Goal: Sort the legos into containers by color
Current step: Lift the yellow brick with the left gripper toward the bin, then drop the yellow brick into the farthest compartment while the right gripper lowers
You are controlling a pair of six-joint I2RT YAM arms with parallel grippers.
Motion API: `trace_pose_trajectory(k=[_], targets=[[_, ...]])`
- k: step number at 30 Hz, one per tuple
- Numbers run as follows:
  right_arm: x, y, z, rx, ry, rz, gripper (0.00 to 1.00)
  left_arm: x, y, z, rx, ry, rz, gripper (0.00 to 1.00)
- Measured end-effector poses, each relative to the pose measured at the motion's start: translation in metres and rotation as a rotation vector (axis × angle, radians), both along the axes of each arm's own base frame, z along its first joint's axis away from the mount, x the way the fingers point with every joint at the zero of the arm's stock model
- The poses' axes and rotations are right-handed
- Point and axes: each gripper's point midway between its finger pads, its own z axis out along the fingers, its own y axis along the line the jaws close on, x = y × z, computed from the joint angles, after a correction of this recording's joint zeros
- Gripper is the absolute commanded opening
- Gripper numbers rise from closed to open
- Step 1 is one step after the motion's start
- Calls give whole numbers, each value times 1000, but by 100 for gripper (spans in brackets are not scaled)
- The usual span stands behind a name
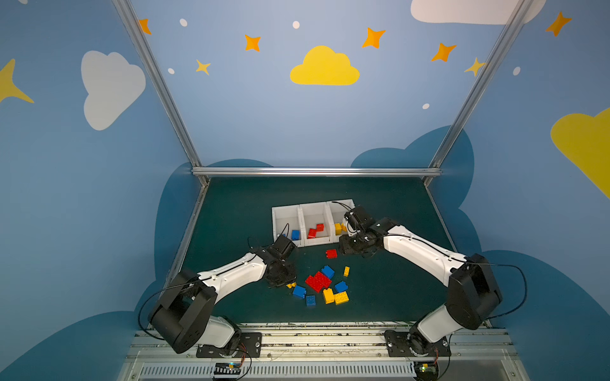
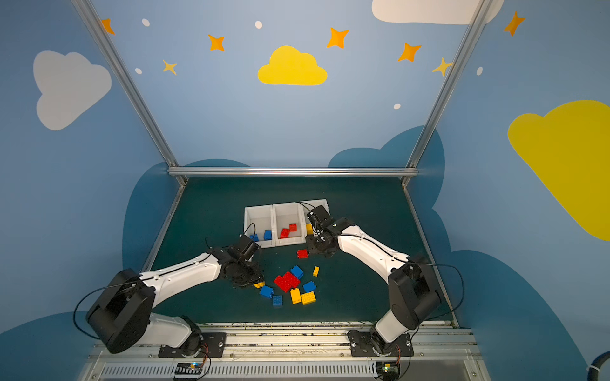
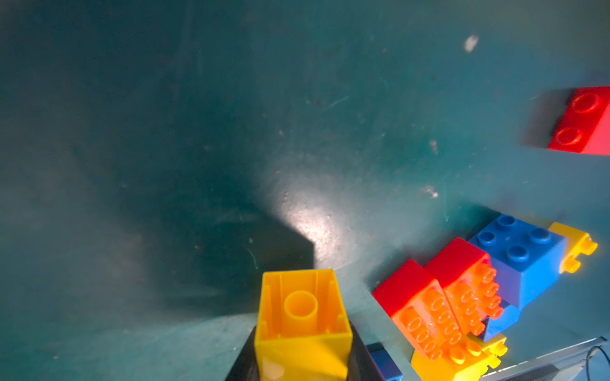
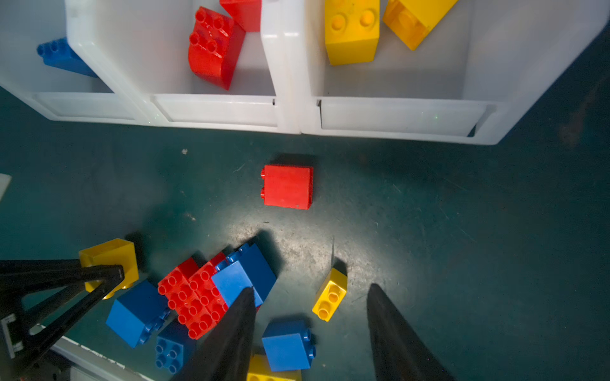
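We find the left gripper (image 1: 287, 283) clenched on the yellow brick (image 3: 302, 316), at 9 o'clock of the brick pile (image 1: 318, 281); the right gripper (image 4: 310, 288) is released.

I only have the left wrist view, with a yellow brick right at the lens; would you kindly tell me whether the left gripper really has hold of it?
Observer: Yes. In both top views the left gripper is shut on the yellow brick, at the left edge of the loose pile.
Operator: Thank you. Where should yellow go?
Observer: The right-hand bin of the three white ones at the back holds two other yellow bricks.
Operator: Is the right arm near it?
Observer: Yes, the right gripper hangs open and empty just in front of that bin.
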Motion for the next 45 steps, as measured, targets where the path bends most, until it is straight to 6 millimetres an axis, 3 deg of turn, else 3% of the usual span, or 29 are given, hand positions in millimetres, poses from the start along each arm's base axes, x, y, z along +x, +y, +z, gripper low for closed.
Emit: trace_pose_trajectory(k=[4,9,17,26,31,35,40,45], targets=[[2,-11,2,23,-7,-53,51,13,-4,14,9,-49,-19,26],[2,-33,5,43,-16,-137,51,56,-30,46,-24,-160,-56,27],[-6,-73,25,73,-79,-235,51,151,-107,86,-116,-302,-168,27],[-31,-106,27,70,-130,-288,51,229,-185,103,-229,-385,-282,28],[-43,-119,24,70,-176,-315,52,251,-213,105,-262,-406,-328,31],[-49,-127,25,91,-239,-328,57,258,-225,102,-270,-402,-352,49],[-50,-131,35,108,-294,-336,61,253,-228,98,-267,-379,-363,57],[-49,-129,31,103,-282,-328,62,251,-228,94,-265,-373,-365,58]])
